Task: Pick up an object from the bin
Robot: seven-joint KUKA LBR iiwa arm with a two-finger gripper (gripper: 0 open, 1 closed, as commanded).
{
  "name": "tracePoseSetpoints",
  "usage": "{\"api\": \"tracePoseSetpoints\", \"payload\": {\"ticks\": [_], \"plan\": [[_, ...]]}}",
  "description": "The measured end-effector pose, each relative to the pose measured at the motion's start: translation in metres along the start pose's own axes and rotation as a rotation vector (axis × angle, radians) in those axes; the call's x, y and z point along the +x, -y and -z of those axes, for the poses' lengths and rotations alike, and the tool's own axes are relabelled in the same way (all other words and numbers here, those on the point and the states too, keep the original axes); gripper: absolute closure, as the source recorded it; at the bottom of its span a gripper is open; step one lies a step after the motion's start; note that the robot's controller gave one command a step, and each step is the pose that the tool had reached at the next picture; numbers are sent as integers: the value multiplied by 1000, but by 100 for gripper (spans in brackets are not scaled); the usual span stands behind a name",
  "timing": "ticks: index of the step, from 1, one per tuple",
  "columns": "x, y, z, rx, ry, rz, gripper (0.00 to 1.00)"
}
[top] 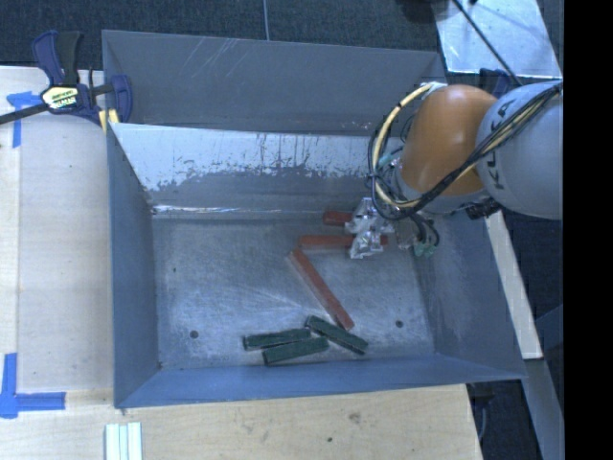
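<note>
Gripper (365,235) is low in the bin (134,257), right rear, over the right end of a short red-brown bar (321,242). I cannot tell how wide the tool stands or whether it has anything. I judge this the grasp step. A longer red-brown bar (323,293) slants just beside; dark green bars (292,345) lie well apart, front. Next move calls for a square closure, then a straight lift.

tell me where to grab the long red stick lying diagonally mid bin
Take the red stick at its middle, from straight above, closing across its narrow width. It lies flat on the bin floor with bare floor along both long sides there; its lower end is by the green sticks, its upper end by another red piece.
</note>
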State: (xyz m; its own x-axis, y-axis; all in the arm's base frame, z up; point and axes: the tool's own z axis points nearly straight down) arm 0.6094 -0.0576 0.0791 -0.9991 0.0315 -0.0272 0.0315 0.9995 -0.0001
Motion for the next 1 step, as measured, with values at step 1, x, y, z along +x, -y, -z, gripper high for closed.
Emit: {"api": "tracePoseSetpoints", "payload": {"ticks": [1], "plan": [[-19, 4, 189, 1, -14, 38, 100]]}}
